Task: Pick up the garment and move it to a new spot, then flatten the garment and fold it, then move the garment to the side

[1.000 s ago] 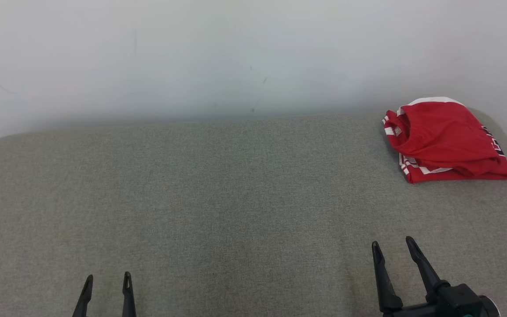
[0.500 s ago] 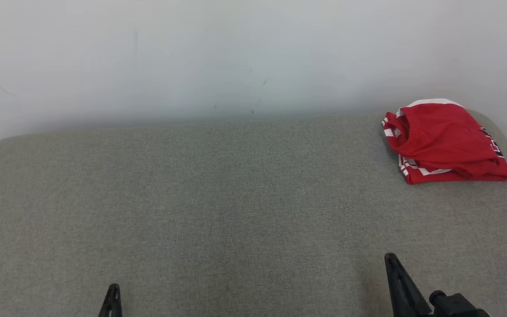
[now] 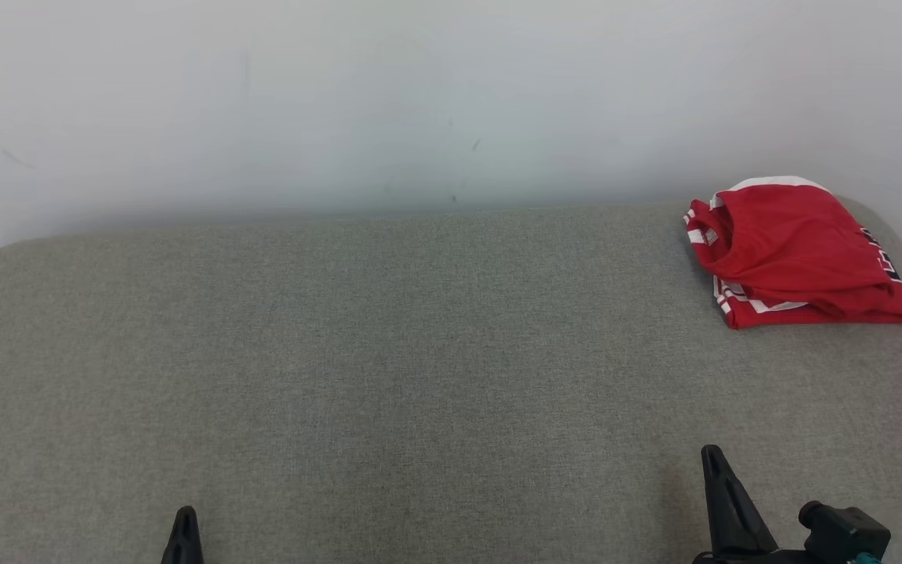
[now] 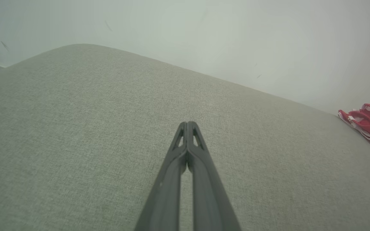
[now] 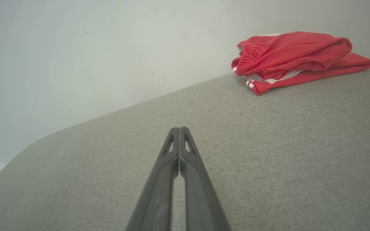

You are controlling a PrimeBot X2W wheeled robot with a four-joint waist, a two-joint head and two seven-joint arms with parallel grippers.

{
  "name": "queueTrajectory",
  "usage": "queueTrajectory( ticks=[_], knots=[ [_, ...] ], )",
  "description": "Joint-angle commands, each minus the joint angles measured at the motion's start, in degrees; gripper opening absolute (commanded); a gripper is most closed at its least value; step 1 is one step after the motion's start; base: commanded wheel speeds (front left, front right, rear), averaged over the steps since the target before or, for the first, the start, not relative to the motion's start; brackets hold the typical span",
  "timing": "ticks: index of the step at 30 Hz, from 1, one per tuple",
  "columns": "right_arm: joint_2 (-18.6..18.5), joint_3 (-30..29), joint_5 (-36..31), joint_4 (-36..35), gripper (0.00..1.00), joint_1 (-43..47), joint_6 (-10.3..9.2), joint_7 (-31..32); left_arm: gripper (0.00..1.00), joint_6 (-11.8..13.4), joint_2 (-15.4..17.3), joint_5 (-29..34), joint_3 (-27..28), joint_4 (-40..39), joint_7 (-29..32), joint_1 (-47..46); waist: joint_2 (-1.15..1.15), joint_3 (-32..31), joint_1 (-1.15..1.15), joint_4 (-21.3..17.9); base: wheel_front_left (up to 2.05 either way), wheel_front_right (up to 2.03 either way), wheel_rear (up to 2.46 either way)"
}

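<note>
– Since the bright red folded fabric shirt with white stripe trim (image 3: 799, 251) sits at the far right corner of the grey fabric-covered counter (image 3: 420, 352), well apart from both arms, I'd call the move-aside done.
– Fingers?
– Left gripper (image 4: 188, 123): pressed together, nothing pinched. Right gripper (image 5: 179, 129): same. Both low at the near edge.
– Finish how?
– Park clear. The shirt lies close to the counter's rim, so no nudging; any regrasp needs fingers spread first.

L tool (image 4: 187, 124), R tool (image 5: 179, 129) — long dark tapered fingers (image 4: 169, 186) w/ slotted tips.
</note>
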Motion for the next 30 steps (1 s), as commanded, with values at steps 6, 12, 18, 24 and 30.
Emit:
queueTrajectory(
  ticks=[6, 12, 18, 24, 30],
  knots=[
    [-0.8, -0.3, 7.9, -0.3, 0.0, -2.4, -0.02, 1.9, 0.0, -0.5, 0.2, -7.5, 0.3, -1.8, 0.9, -0.6, 0.0, 0.0, 0.0, 0.2, 0.0, 0.0, 0.0],
    [-1.0, -0.6, 14.0, 0.1, 0.0, -3.2, -0.03, 3.5, 0.0, -0.8, 0.2, -13.4, 0.5, -2.3, 1.8, -0.8, 0.0, 0.1, 0.0, 0.3, 0.0, 0.0, 0.0],
    [-1.2, -0.9, 19.7, 0.5, 0.0, -3.9, -0.04, 5.0, 0.0, -1.2, 0.2, -18.9, 0.6, -2.8, 2.6, -0.9, 0.0, 0.1, 0.0, 0.5, 0.0, 0.0, 0.0],
    [-1.3, -1.3, 24.9, 0.9, 0.0, -4.7, -0.04, 6.5, 0.0, -1.5, 0.2, -24.0, 0.8, -3.2, 3.4, -1.1, 0.0, 0.2, 0.0, 0.6, 0.0, 0.0, 0.0],
    [-1.4, -1.7, 29.9, 1.3, 0.0, -5.4, -0.05, 8.0, 0.0, -1.8, 0.3, -29.0, 0.9, -3.6, 4.1, -1.2, 0.0, 0.2, 0.0, 0.8, 0.0, 0.0, 0.0]
  ],
)
